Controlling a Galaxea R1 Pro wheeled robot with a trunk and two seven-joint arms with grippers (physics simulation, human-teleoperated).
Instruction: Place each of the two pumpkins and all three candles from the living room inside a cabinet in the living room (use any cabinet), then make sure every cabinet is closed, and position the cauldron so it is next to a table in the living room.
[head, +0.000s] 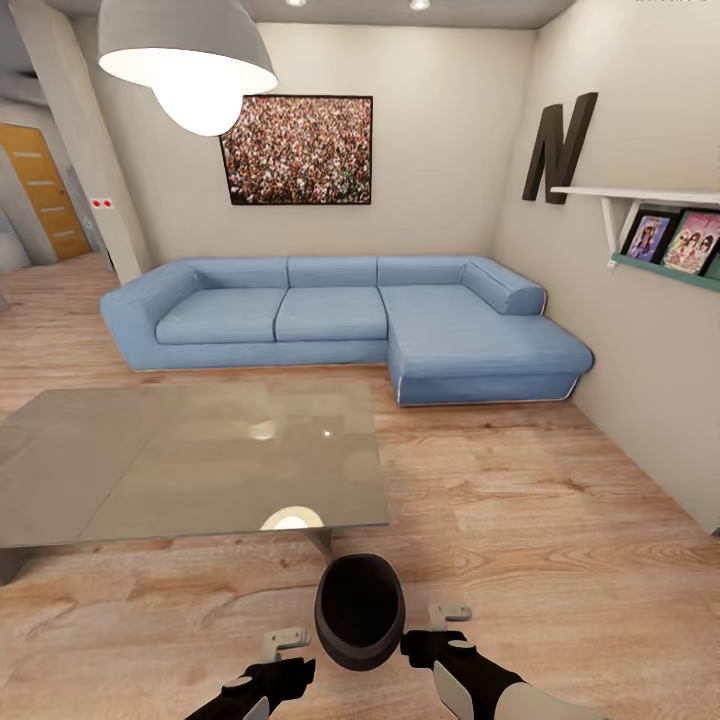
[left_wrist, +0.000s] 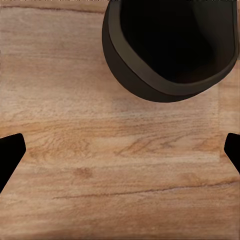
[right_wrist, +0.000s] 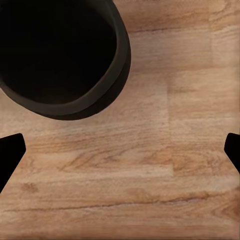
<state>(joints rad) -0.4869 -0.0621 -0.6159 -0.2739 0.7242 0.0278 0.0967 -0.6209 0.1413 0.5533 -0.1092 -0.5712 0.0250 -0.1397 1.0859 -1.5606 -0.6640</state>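
Sitting on the wooden floor (head: 520, 520) just beside the table (head: 190, 460), the cauldron (head: 359, 612) lies between two grippers — left gripper (left_wrist: 120, 155) and right gripper (right_wrist: 120, 155) both spread wide, holding nothing.

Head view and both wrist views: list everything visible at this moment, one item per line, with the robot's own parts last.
cauldron: one, black, on the wood floor between the two grippers, just in front of the table's near edge
table: one, glossy grey top, left of centre
sofa: one, blue corner sofa, against the far wall
picture: one, dark-framed crowd photo, above the sofa
pendant lamp: one, white, hanging at upper left
letter N: one, dark, on the right wall
shelf: one, white, right wall, with framed pictures beneath it
door: one, orange-brown, far left
left gripper: open, beside the cauldron
right gripper: open, beside the cauldron
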